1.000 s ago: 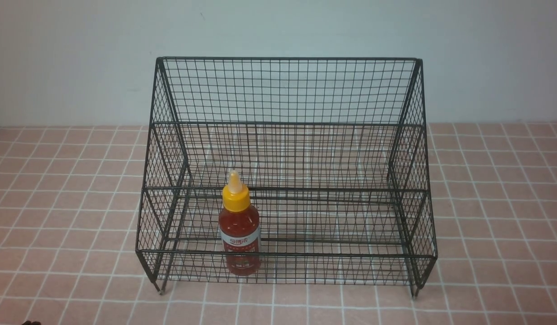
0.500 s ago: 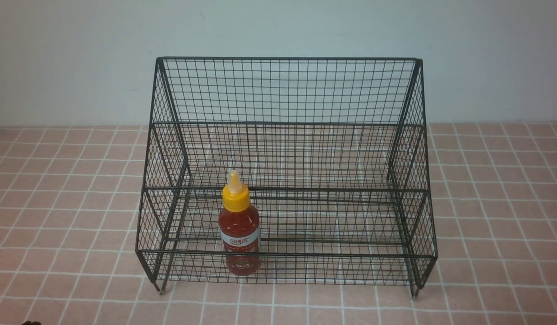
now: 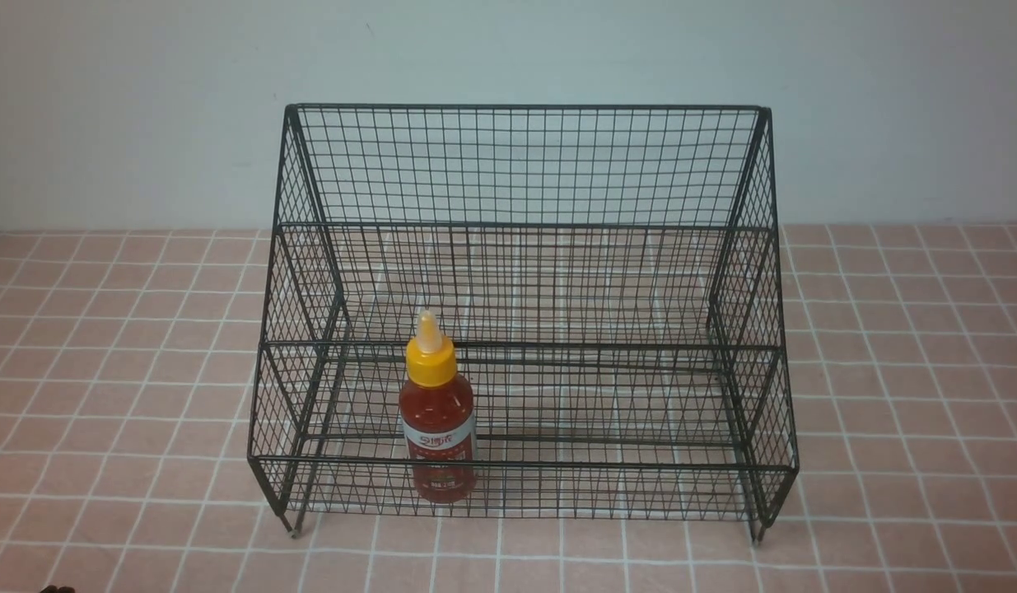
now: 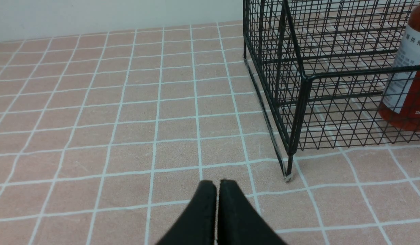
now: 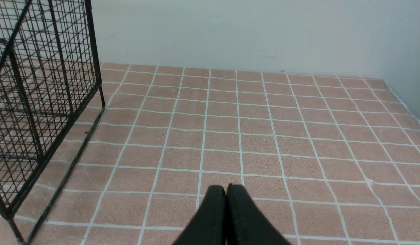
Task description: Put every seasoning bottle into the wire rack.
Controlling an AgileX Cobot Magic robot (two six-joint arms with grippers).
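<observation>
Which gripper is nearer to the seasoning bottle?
Left. The left gripper is near the wire rack corner with the seasoning bottle in view; the right gripper sees no bottle.

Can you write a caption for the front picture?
Seasoning bottle standing upright in the lowest front tier of the wire rack on the tiled table.

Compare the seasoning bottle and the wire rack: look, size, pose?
The seasoning bottle is small, clear plastic with red sauce and a yellow cap; the wire rack is far larger, dark open mesh. The bottle stands inside the rack's front tier; the rack stands on short legs. Both are upright.
</observation>
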